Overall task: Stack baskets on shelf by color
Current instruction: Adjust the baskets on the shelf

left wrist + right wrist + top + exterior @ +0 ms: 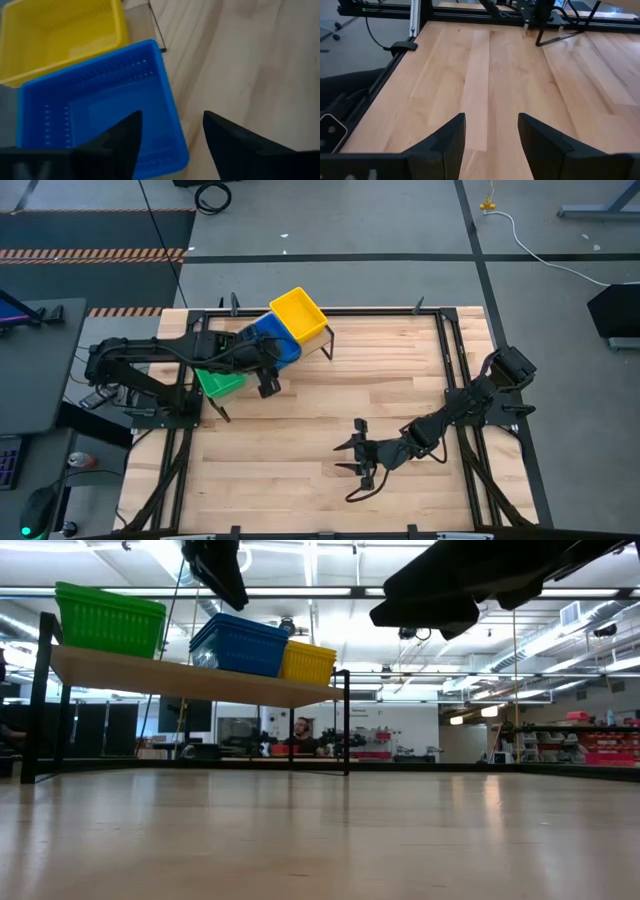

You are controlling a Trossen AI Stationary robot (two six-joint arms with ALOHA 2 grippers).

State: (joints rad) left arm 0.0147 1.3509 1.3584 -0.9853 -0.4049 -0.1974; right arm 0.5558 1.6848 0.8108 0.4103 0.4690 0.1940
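The shelf (200, 683) stands at the table's far left on thin black legs. Three baskets rest by their bottoms on it in a row: green (110, 618), blue (240, 645) and yellow (308, 662). Whether each is one basket or several nested, I cannot tell. My left gripper (172, 132) hangs open above the blue basket (100, 110), its fingers on either side of the basket's side wall at the near corner, touching nothing that shows. My right gripper (352, 460) stands open above the bare tabletop near the front right.
The slatted wooden tabletop (330, 400) lies bare between the shelf and my right gripper. Black frame rails (455, 370) run along the table's edges. A person sits in the room far behind the shelf (300, 730).
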